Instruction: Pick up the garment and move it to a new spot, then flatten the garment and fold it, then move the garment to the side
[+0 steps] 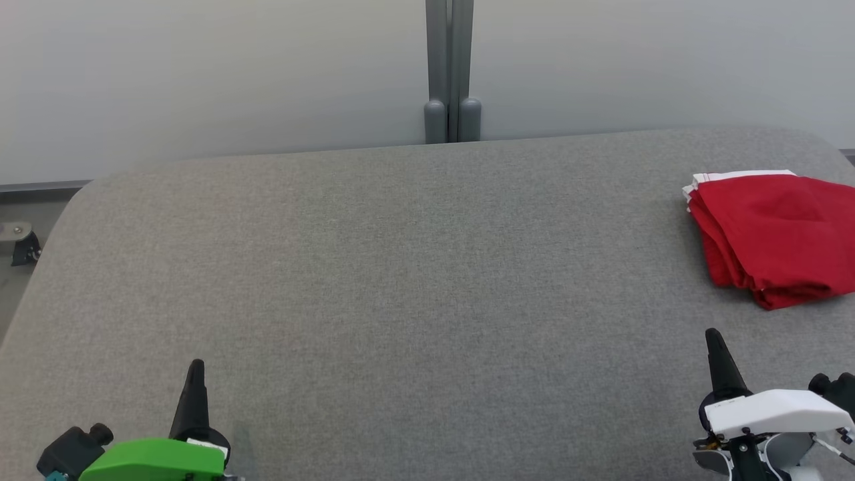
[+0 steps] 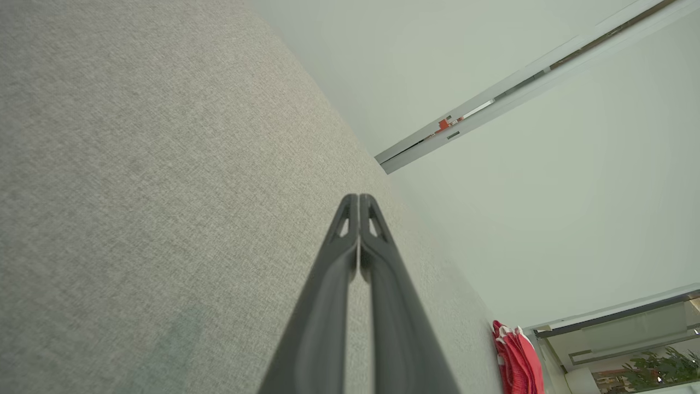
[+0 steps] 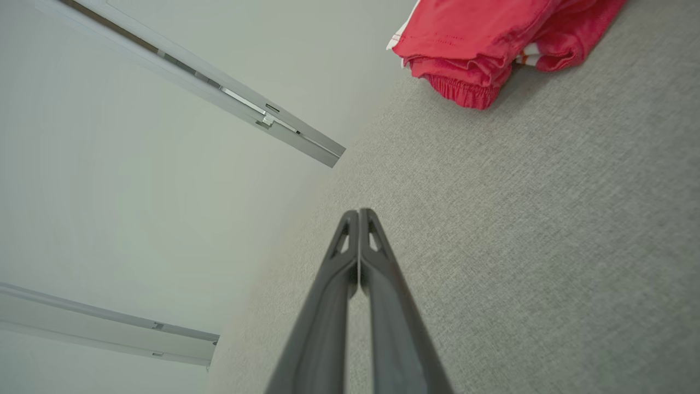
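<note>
Plainly, both pincers are pressed together and pinch nothing. The left pincer (image 1: 195, 366) sits at the near left of the table (image 1: 401, 280), its 2 fingers meeting at the tips over bare grey cloth. The right pincer (image 1: 713, 333) sits at the near right, likewise closed tip to tip, pointing toward the garment (image 1: 775, 234) but apart from it. That red garment, with a white edge showing, lies folded in several layers at the far right of the table, partly cut off by the edge of the head view.

Judging by this, the fold is done and the garment already lies off to the side, so the last step looks finished or nearly so. If any nudge is left, the next move calls for the right pincer to spread, reach forward and take the stack by its near edge without spilling the layers.
</note>
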Controlling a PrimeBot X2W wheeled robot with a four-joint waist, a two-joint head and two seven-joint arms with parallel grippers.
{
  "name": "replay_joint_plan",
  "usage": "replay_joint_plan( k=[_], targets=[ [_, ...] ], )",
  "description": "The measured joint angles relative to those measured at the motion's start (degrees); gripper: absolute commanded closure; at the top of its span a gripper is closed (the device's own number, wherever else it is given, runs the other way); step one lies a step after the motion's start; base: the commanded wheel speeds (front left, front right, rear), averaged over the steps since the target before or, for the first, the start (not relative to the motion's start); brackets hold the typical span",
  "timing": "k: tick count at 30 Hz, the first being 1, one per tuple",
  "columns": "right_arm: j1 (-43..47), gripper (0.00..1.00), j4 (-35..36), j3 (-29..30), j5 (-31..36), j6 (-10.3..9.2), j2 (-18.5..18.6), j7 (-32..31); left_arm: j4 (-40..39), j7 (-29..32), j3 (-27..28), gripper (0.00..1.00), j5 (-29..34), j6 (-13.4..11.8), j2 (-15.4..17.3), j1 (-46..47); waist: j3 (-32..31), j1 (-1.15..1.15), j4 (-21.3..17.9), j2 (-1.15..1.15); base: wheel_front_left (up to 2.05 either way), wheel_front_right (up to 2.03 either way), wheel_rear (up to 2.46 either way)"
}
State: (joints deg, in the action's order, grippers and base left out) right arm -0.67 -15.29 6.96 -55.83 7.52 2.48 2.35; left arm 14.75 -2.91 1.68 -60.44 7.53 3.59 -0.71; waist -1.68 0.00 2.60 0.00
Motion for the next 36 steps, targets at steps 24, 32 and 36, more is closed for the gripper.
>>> replay_joint_plan(
  k=[24, 32, 36],
  targets=[
    [-2.10, 1.00, 0.49, -0.14, -14.74, -0.01, 0.10, -3.63, -0.25, 3.69, 1.81, 1.00, -12.84, 0.00, -0.21, 2.56, 0.63, 0.00, -0.88, 0.00, 0.00, 0.00, 0.00],
    [-2.77, 1.00, 0.59, -0.20, -18.91, -0.02, 0.12, -4.64, -0.34, 4.85, 2.25, 1.00, -16.52, 0.00, -0.30, 3.28, 0.83, 0.00, -1.17, 0.00, 0.00, 0.00, 0.00],
    [-3.16, 1.00, 0.70, -0.21, -21.04, -0.04, 0.13, -5.15, -0.38, 5.36, 2.49, 1.00, -18.39, 0.00, -0.33, 3.66, 0.94, 0.00, -1.32, 0.00, 0.00, 0.00, 0.00]
  ],
)
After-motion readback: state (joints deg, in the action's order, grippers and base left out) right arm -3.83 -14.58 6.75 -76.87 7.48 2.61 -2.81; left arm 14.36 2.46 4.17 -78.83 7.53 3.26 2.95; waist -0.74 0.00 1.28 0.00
